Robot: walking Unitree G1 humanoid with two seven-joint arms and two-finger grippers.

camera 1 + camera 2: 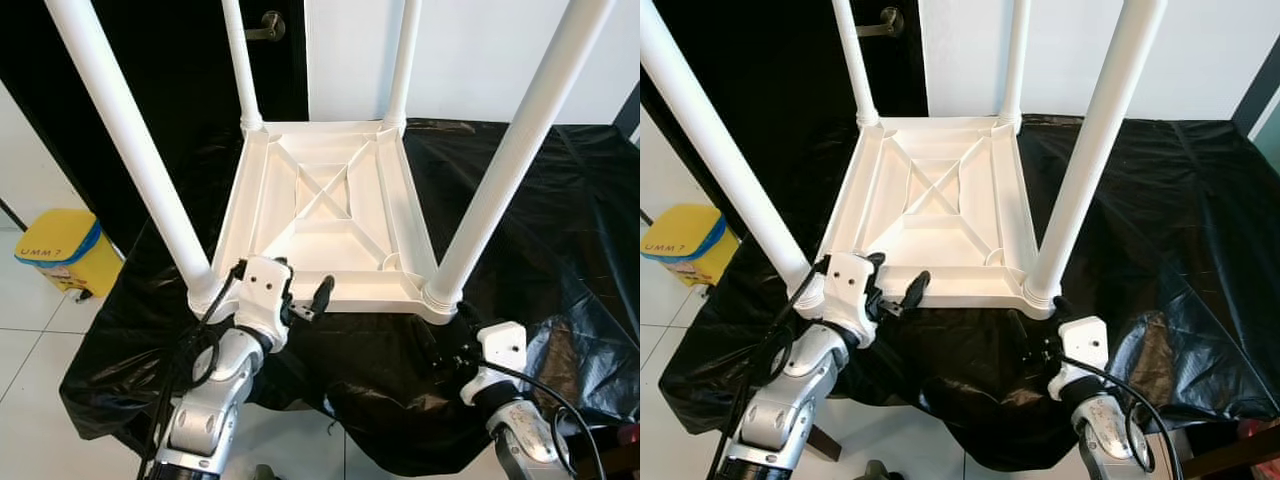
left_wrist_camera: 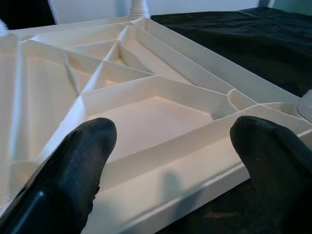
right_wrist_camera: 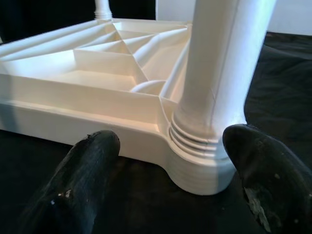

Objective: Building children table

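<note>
A black plastic sheet point(image 1: 560, 230) covered the work surface and hung over its near edge toward the pale tiled floor point(image 1: 30, 330). On the sheet lay the white children's table point(image 1: 330, 215), upside down, its ribbed underside facing up with diagonal braces crossing at the middle. Four white legs rose from its corners: the near left leg point(image 1: 130, 140), the near right leg point(image 1: 520, 140), and two far legs point(image 1: 240, 60) that ran out of the top of the head views. A dark door with a lever handle point(image 1: 268, 28) stood behind, beside a white wall.

The left gripper point(image 1: 300, 292) hovered at the tabletop's near edge, just inside the near left leg; its fingers point(image 2: 73, 165) were spread apart over the rim, holding nothing. The right gripper point(image 3: 170, 161) sat low at the near right corner, its fingers point(image 3: 90, 168) wide apart on either side of the leg's threaded socket, seemingly without touching it.

A yellow bin point(image 1: 62, 250) with a blue band stood on the floor at the left.
</note>
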